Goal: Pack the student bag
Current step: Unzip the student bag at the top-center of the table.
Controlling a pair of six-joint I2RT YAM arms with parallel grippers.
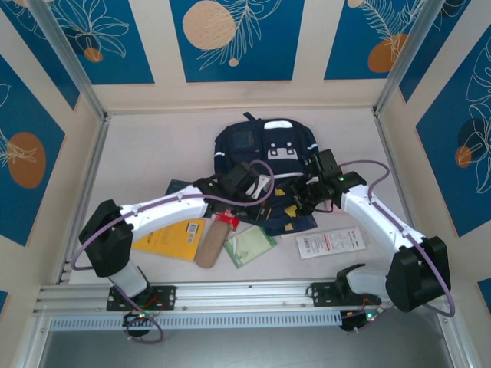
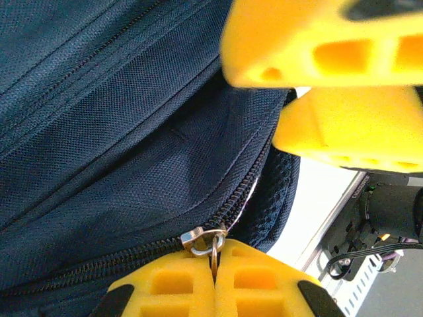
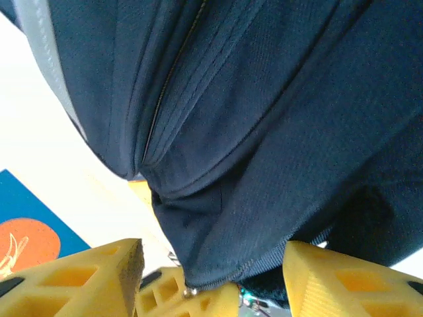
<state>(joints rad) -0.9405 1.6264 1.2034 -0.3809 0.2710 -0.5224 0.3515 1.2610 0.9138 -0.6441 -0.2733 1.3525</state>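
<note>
- White casings cover both arms, which are bolted at the near edge of the pale desk. The left arm reaches toward 2 o'clock and the right arm toward 10 o'clock.
- Loose items lie just beyond the arm bases. Taken from the desk's middle, a yellow book is at 8 o'clock and a tan pouch is touching it at 7 o'clock. A pale green packet is at 6 o'clock and a white packet with red print at 4 o'clock.
- The left claw has its yellow fingers pressed together. They are clamped on the metal ring of the zip pull at the near edge of the student bag.
- The right claw has its yellow fingers apart, straddling a hanging fold of the navy cloth. A gap shows beside one finger. Whether the other finger touches the cloth cannot be told.
- In the left wrist view, the right claw's fingers sit at 1 to 3 o'clock, just beside the zip.
- The student bag is dark navy with white stripes and a light grey patch. It lies flat at 12 o'clock from the desk's middle, near the back wall, and both claws meet at its near edge.
- Cream wall panels with blue leaf prints and orange discs enclose the desk.
</note>
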